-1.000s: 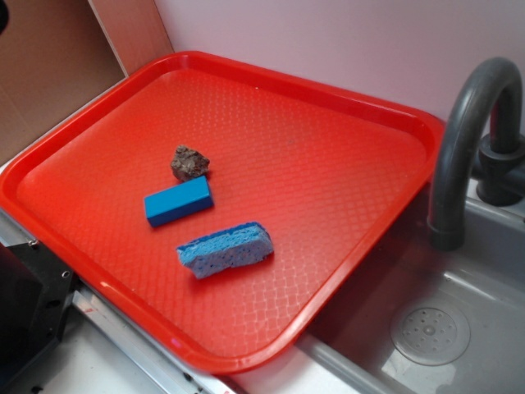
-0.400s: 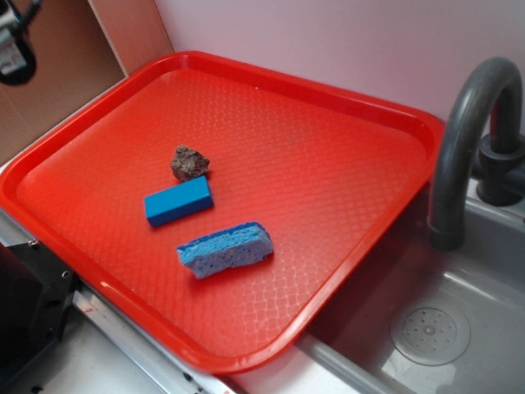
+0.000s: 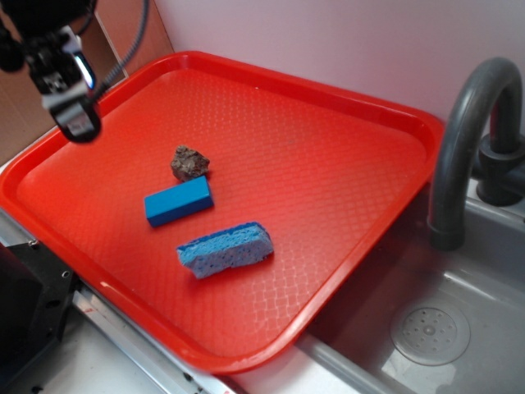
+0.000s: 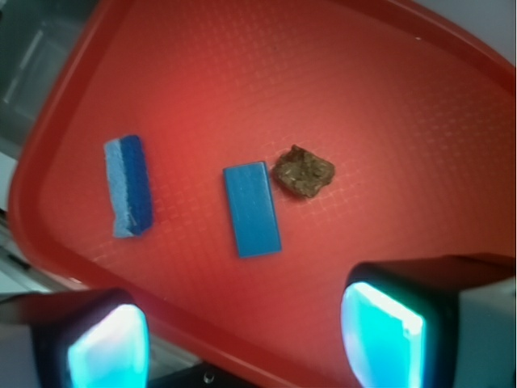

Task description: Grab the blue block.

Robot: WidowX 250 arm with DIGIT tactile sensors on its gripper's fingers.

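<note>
The blue block is a smooth bright-blue brick lying flat on the red tray, left of centre; the wrist view shows the blue block from above. My gripper hangs high over the tray's left edge, well apart from the block. In the wrist view the gripper is open, its two cyan pads spread wide with only bare tray between them.
A brown lumpy rock sits just behind the block, and a paler blue sponge lies in front of it. A grey sink with a curved faucet lies right of the tray. A pink wall stands behind.
My gripper has come into view at the top left and moved down and right over the tray's left edge. The block, rock and sponge have not moved.
</note>
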